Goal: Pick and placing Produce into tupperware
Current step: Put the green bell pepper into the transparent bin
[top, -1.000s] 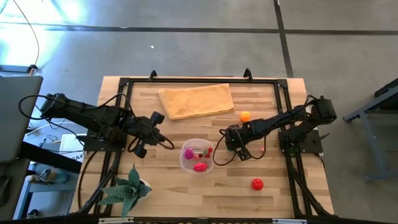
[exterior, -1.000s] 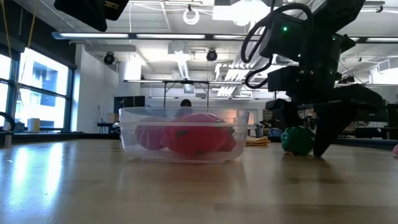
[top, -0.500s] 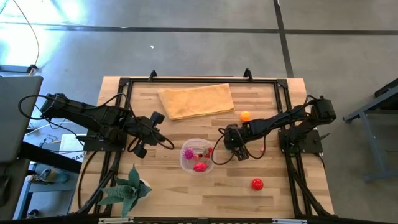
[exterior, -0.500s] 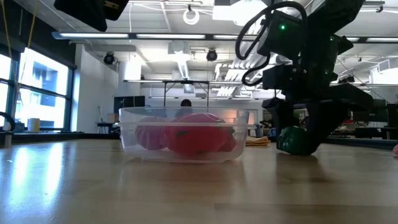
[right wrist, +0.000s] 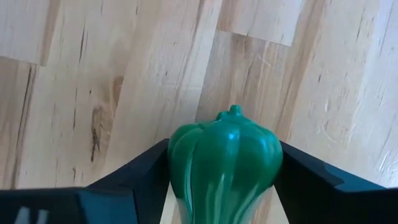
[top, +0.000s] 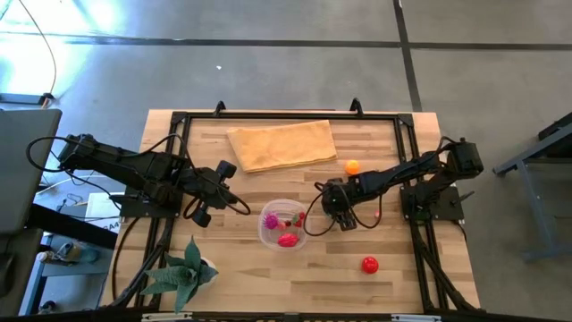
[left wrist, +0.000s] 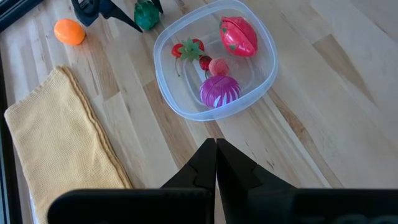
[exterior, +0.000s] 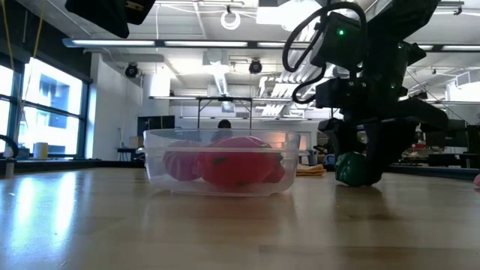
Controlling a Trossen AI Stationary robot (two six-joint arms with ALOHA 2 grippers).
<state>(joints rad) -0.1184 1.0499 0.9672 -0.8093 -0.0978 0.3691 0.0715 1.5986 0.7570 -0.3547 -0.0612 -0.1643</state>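
While the left gripper [left wrist: 216, 163] waits shut over the table [top: 232, 268], left of the tub [top: 283, 224], the right gripper [right wrist: 224, 163] is down on the wood just right of the tub, its 2 fingers [right wrist: 134, 168] touching either side of a green pepper [right wrist: 224, 158] that sits on the table. Inside the tub lie a red piece [left wrist: 238, 36], a magenta one [left wrist: 219, 91] and some small red ones. An orange fruit [top: 352, 167] rests farther back, beside the cloth [top: 281, 143]; a red one [top: 369, 265] lies nearer, to the right.
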